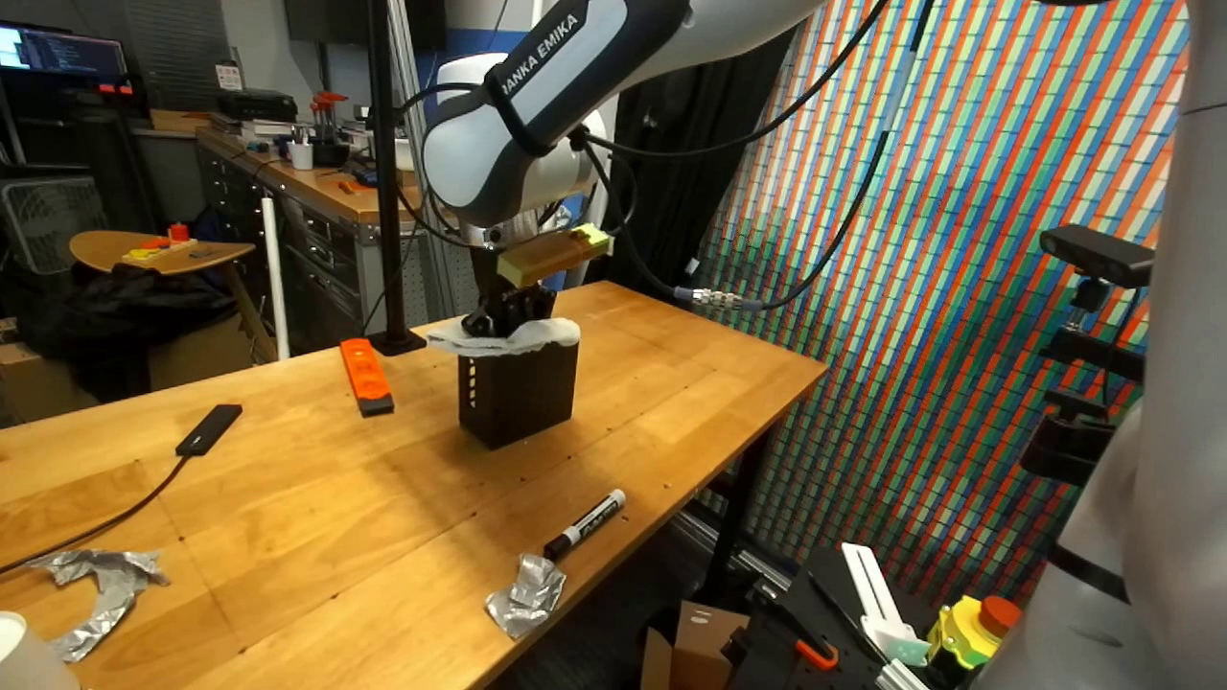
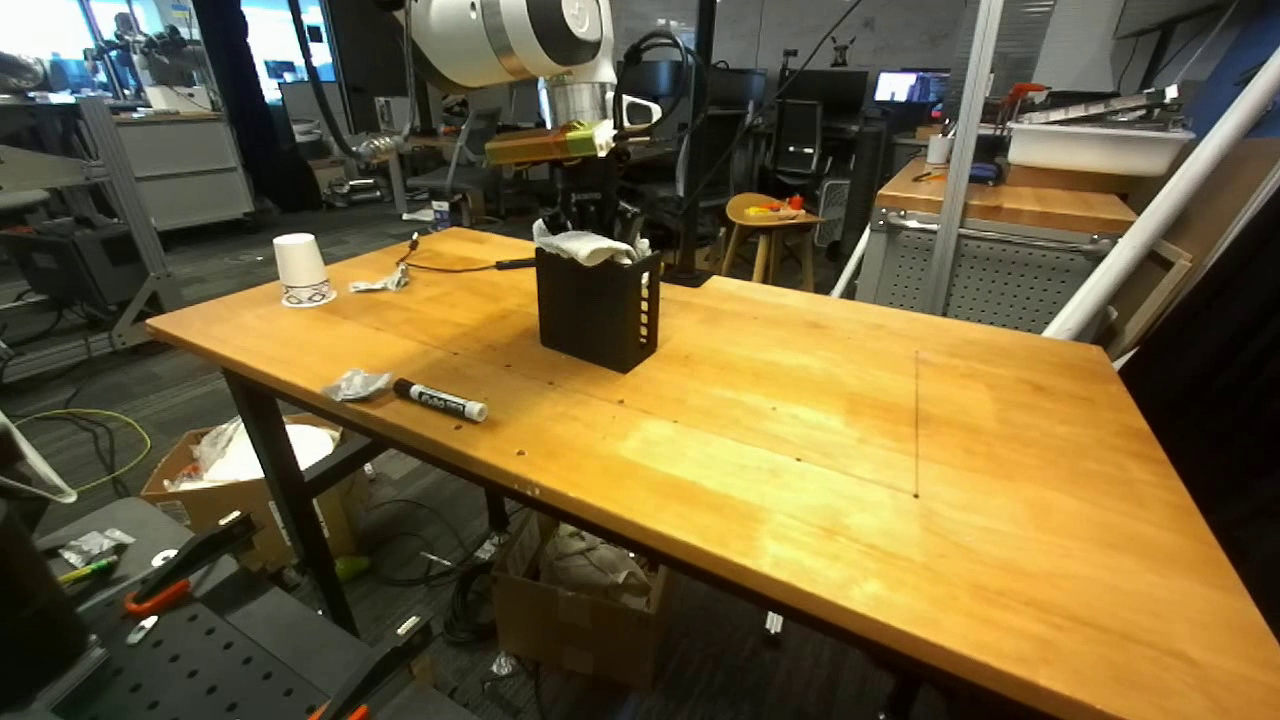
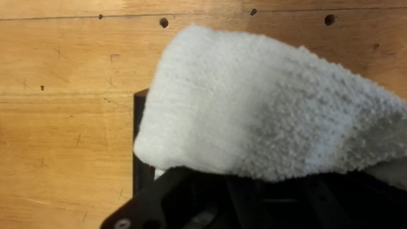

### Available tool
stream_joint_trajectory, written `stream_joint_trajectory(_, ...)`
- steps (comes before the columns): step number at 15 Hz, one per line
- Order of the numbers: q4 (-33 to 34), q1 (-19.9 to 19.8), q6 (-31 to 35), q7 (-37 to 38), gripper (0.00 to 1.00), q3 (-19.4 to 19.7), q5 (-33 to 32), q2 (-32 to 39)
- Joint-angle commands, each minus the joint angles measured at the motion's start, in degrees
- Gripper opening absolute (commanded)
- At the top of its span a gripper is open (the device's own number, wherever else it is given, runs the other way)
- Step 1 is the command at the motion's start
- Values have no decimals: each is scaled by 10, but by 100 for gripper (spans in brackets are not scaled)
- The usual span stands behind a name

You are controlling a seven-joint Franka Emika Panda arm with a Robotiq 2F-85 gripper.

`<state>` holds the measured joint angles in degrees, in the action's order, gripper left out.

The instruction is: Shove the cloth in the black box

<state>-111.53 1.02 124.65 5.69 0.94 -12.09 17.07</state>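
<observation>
The black box (image 1: pixel 518 395) stands upright on the wooden table, with slots along one narrow side. It also shows in an exterior view (image 2: pixel 590 308), and its edge (image 3: pixel 138 175) shows in the wrist view. The white cloth (image 1: pixel 544 335) lies bunched over the box's top and hangs past its rim, as seen too in an exterior view (image 2: pixel 585 246). In the wrist view the cloth (image 3: pixel 216 101) is large and covers most of the opening. My gripper (image 1: pixel 513 321) points down into the cloth at the box's top. Its fingertips are hidden, so I cannot tell whether it grips the cloth.
An orange tool (image 1: pixel 364 376) and a black post's base (image 1: pixel 395 342) are near the box. A marker (image 1: pixel 585 524) and crumpled foil (image 1: pixel 527 596) lie by the table edge. A black hub with cable (image 1: pixel 209 429), more foil (image 1: pixel 110 594) and a paper cup (image 2: pixel 300 268) are farther off.
</observation>
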Motion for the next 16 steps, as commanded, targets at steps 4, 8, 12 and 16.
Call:
stream_joint_trajectory(4, -4, -11, -19, -11, 79, 1, 42, -32)
stream_joint_trajectory(8, -3, -8, -21, -10, 100, 0, 44, -45)
stream_joint_trajectory(12, -3, -10, -22, -13, 100, 1, 42, -55)
stream_joint_trajectory(16, -2, -12, -27, -21, 74, 0, 48, -58)
